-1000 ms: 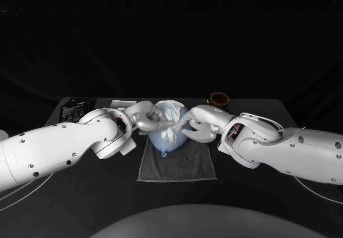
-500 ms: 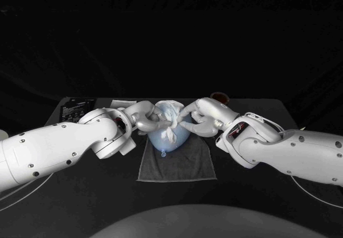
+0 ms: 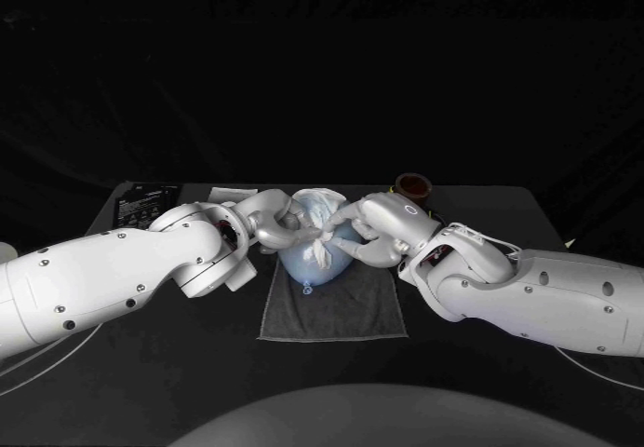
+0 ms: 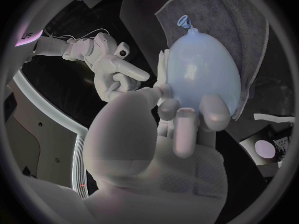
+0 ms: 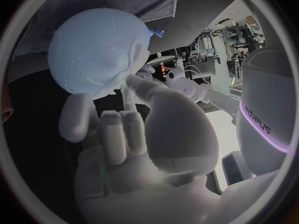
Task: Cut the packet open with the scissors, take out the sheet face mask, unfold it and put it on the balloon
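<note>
Three loose things lie beyond the robot hands on the black bench (image 3: 161, 372). A dark flat pack (image 3: 143, 203) and a white scrap (image 3: 231, 193) sit behind the left robot hand (image 3: 275, 222), and a brown cup-like thing (image 3: 412, 183) sits just behind the right robot hand (image 3: 376, 228). The pack's white print is too small to read.

Between the two hands the pale blue balloon (image 3: 312, 261) rests on a grey towel (image 3: 336, 312), its knot toward the robot. The sheet face mask (image 3: 319, 203) is draped over its far end.

The right robot hand pinches a white fold of the mask against the balloon. The left robot hand's fingers (image 4: 187, 127) press on the balloon's other side, thumb at the mask's edge. Whether it grips anything I cannot tell.
</note>
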`<state>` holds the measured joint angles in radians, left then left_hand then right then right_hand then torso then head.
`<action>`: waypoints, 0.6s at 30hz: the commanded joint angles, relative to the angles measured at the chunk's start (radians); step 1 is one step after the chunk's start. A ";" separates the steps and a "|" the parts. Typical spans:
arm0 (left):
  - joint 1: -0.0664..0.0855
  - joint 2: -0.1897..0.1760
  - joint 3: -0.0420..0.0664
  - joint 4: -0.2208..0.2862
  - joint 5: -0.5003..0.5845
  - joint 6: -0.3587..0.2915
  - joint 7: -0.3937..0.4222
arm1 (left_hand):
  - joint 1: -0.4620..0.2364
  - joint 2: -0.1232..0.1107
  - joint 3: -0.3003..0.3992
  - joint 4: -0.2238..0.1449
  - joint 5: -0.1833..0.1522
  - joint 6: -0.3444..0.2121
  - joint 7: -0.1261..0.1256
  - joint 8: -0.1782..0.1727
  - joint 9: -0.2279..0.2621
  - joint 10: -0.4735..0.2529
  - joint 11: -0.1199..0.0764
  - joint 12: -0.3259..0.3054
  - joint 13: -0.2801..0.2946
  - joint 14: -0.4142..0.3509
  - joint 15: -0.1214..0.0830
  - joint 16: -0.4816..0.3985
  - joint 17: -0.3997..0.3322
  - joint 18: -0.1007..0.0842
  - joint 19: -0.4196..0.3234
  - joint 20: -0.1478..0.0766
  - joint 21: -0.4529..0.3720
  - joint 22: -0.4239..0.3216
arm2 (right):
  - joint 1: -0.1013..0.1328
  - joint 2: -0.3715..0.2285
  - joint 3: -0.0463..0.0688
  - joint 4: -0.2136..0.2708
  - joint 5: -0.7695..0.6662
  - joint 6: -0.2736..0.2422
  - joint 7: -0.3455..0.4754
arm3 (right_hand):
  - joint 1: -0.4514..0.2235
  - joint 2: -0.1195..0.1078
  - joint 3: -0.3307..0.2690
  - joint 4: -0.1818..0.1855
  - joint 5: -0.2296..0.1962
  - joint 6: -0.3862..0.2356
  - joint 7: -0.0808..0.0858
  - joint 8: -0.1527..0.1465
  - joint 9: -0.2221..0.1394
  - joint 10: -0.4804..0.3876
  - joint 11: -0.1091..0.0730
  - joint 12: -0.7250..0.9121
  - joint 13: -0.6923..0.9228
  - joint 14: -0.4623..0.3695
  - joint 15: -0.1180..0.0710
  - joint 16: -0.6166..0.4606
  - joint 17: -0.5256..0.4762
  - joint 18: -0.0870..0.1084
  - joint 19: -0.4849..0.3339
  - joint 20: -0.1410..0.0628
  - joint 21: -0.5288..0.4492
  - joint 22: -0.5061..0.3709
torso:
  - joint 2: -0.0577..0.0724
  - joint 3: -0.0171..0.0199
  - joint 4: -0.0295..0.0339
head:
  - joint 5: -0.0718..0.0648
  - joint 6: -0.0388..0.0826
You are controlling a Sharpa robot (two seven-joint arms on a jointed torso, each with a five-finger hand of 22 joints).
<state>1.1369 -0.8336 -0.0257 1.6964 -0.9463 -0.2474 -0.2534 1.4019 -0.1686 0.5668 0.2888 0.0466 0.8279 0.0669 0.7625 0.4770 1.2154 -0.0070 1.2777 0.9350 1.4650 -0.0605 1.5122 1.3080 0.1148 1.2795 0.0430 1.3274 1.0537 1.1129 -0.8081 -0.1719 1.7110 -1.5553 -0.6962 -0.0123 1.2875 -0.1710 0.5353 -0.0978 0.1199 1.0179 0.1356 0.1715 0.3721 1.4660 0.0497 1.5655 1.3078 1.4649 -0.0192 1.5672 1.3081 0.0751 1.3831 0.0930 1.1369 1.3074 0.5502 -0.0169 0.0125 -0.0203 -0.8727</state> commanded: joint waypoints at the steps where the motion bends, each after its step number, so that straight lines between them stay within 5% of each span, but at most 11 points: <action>1: 0.000 0.001 -0.001 -0.002 0.016 0.007 -0.006 | -0.006 -0.018 0.128 -0.106 0.003 -0.006 0.010 0.008 0.004 0.004 0.009 -0.009 -0.001 0.052 0.001 -0.001 0.047 -0.013 0.002 -0.004 0.007 0.002 | -0.006 0.008 0.001 -0.009 -0.107 -0.014 0.003 | 0.001 -0.013 -0.007 0.000 -0.009 -0.011 0.001 -0.008 -0.003 0.105 0.007 0.005 0.263 0.106 0.007 0.004 0.263 0.014 -0.009 -0.001 -0.008 0.140 | 0.000 0.0002 -0.0003 | 0.001 0.000; 8: 0.000 0.001 -0.001 -0.003 0.023 0.003 -0.002 | -0.032 -0.029 0.217 -0.171 0.004 -0.012 0.029 0.011 0.011 0.002 0.022 -0.022 -0.002 0.053 0.012 -0.002 0.054 -0.013 0.002 0.005 0.013 0.009 | -0.015 0.023 0.001 -0.026 -0.140 -0.020 -0.003 | 0.003 -0.015 -0.011 -0.001 -0.015 -0.017 0.002 -0.014 -0.006 0.105 0.007 0.005 0.263 0.106 0.008 0.004 0.263 0.015 -0.012 0.001 -0.014 0.138 | -0.001 0.0001 0.0006 | 0.000 0.000; 18: 0.000 0.000 -0.001 -0.003 0.049 -0.003 0.012 | -0.051 -0.025 0.259 -0.205 0.004 -0.012 0.034 0.010 0.016 0.002 0.027 -0.030 -0.005 0.055 0.016 -0.001 0.061 -0.014 0.004 0.009 0.019 0.017 | -0.020 0.044 0.001 -0.065 -0.164 -0.024 -0.012 | 0.012 -0.010 -0.012 -0.003 -0.026 -0.001 0.004 -0.011 -0.006 0.105 0.009 0.005 0.263 0.106 0.009 0.004 0.263 0.015 -0.011 0.002 -0.013 0.139 | 0.000 0.0001 0.0004 | -0.001 0.000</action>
<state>1.1369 -0.8341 -0.0258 1.6938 -0.9210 -0.2488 -0.2492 1.3599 -0.1925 0.6531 0.2508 0.0467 0.8178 0.0950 0.7688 0.4917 1.2186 0.0148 1.2516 0.9305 1.4649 -0.0531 1.5099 1.3080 0.1141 1.2830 0.0467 1.3430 1.0696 1.0934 -0.7665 -0.1714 1.6493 -1.6789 -0.7099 -0.0172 1.2908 -0.1776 0.5270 -0.1007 0.0986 1.0073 0.1391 0.1562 0.3648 1.4661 0.0498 1.5674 1.3079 1.4671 -0.0167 1.5667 1.3075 0.0751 1.3763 0.0933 1.1248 1.3081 0.5498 -0.0168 0.0124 -0.0207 -0.8727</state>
